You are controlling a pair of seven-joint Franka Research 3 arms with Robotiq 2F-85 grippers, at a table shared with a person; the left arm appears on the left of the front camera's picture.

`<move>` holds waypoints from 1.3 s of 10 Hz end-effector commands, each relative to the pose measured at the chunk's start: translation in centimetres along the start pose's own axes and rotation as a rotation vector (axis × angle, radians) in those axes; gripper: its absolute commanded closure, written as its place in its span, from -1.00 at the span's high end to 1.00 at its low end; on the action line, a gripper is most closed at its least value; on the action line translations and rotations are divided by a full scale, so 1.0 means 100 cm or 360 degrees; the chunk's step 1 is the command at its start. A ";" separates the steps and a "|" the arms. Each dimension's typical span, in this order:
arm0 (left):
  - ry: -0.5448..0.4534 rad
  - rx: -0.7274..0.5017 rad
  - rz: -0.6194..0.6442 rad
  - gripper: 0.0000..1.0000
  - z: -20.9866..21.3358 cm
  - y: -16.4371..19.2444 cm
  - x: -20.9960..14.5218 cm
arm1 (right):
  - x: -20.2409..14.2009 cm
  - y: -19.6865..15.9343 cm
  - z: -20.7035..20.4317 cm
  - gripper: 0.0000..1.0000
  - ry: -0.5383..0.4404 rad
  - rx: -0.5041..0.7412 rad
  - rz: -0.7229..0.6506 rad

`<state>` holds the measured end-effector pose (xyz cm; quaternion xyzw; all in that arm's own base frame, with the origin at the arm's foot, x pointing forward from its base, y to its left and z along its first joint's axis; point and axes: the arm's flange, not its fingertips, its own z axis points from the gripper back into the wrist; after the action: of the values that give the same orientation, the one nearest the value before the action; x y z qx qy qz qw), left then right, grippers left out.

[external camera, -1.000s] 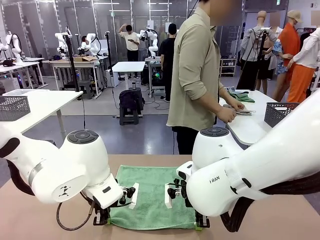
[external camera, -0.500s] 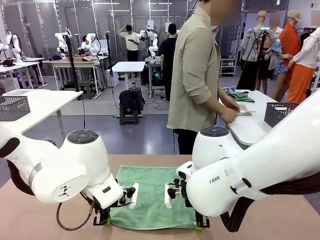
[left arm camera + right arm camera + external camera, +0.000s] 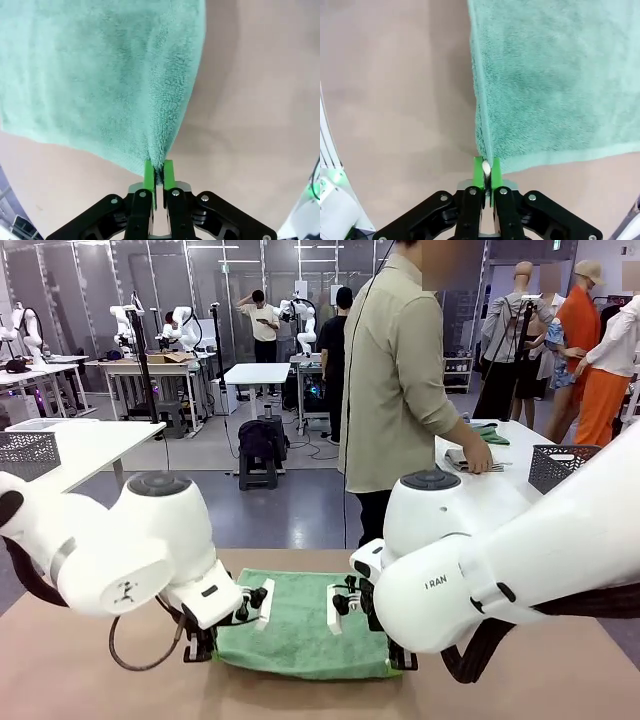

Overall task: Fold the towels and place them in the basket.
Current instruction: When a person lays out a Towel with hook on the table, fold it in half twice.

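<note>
Nearest the camera, the left gripper (image 3: 159,167) is clamped narrow on one near corner of the mint green towel (image 3: 100,75), with the terry pinched between its green pads. The right gripper (image 3: 486,165) is clamped just as tight on the other near corner, where the towel's (image 3: 560,75) hemmed edges meet. In the front view the left gripper (image 3: 203,648) and the right gripper (image 3: 400,660) hold that near edge, while the rest of the towel (image 3: 300,625) lies spread flat between them towards the far side of the brown table (image 3: 80,680). Compared with a second ago, both grippers sit a little higher, and the held edge has come up off the tabletop. Beyond the table, the person (image 3: 395,380) has turned further away, with one hand (image 3: 478,461) now resting on a folded cloth (image 3: 462,459) on a white table (image 3: 500,495).
</note>
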<state>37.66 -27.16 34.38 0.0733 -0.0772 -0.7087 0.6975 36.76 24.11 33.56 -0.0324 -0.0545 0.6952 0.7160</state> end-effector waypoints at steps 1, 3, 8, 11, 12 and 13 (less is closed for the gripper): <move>0.0031 -0.0026 -0.0033 -0.83 0.029 0.010 -0.009 | 0.000 -0.005 0.019 -0.88 0.0029 -0.0042 0.0042; 0.0042 -0.0038 -0.0062 -0.83 0.049 0.014 -0.010 | 0.004 -0.007 0.036 -0.88 0.0024 -0.0089 0.0068; 0.0019 -0.0016 -0.0072 -0.83 0.049 0.013 -0.007 | 0.007 -0.008 0.040 -0.88 -0.0004 -0.0108 0.0052; 0.0019 -0.0016 -0.0072 -0.83 0.049 0.013 -0.007 | 0.007 -0.008 0.040 -0.88 -0.0004 -0.0108 0.0052; 0.0011 -0.0029 -0.0076 -0.82 0.048 0.012 -0.006 | 0.007 -0.008 0.040 -0.87 -0.0002 -0.0111 0.0055; -0.0003 -0.0113 -0.0099 -0.82 0.043 0.028 -0.003 | 0.008 -0.022 0.044 -0.87 -0.0018 -0.0104 0.0081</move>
<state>38.09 -26.61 39.14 0.0690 -0.0639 -0.7255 0.6818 37.30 24.68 37.83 -0.0577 -0.0803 0.7042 0.7031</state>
